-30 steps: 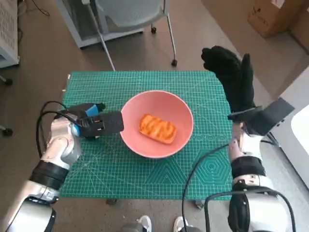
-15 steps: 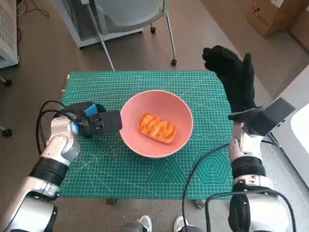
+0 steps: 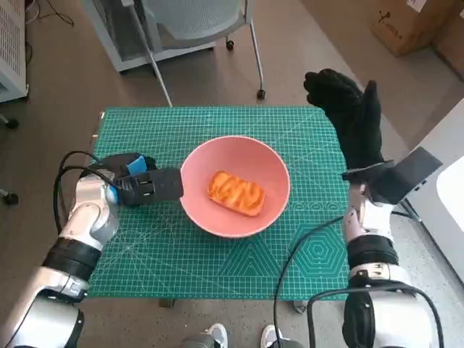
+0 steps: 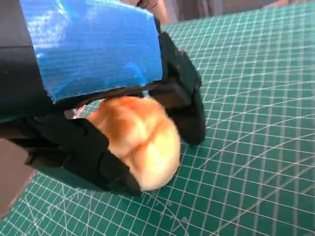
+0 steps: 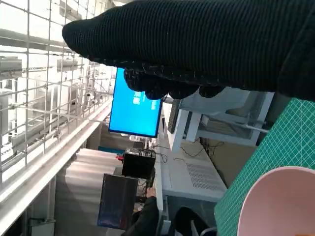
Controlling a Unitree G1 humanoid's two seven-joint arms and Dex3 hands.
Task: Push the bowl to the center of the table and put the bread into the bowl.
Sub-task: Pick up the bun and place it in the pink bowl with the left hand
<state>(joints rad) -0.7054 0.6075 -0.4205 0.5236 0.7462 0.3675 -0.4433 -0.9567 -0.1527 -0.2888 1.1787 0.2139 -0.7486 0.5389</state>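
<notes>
A pink bowl (image 3: 273, 168) stands at the middle of the green mat (image 3: 217, 261), and a golden bread (image 3: 235, 193) lies inside it. My left hand (image 3: 148, 185) lies low on the mat just left of the bowl, its fingers closed around a small round bun. It holds the bun. In the left wrist view a blurred golden-orange rounded surface (image 4: 142, 142), the bun, sits between the left hand's fingers. My right hand (image 3: 351, 119) is raised above the table's far right corner, fingers spread and empty. The right wrist view shows that hand (image 5: 197, 44) and part of the bowl (image 5: 280, 201).
A grey chair (image 3: 196, 22) stands beyond the table's far edge, and a cardboard box (image 3: 413, 25) is at the upper right. White furniture (image 3: 453, 188) stands close on the right. Feet (image 3: 217, 335) show at the near edge. A person (image 5: 147, 216) sits in the distance.
My left hand has drawn back very slightly to the left. The bowl, the bread and my right hand have stayed where they were.
</notes>
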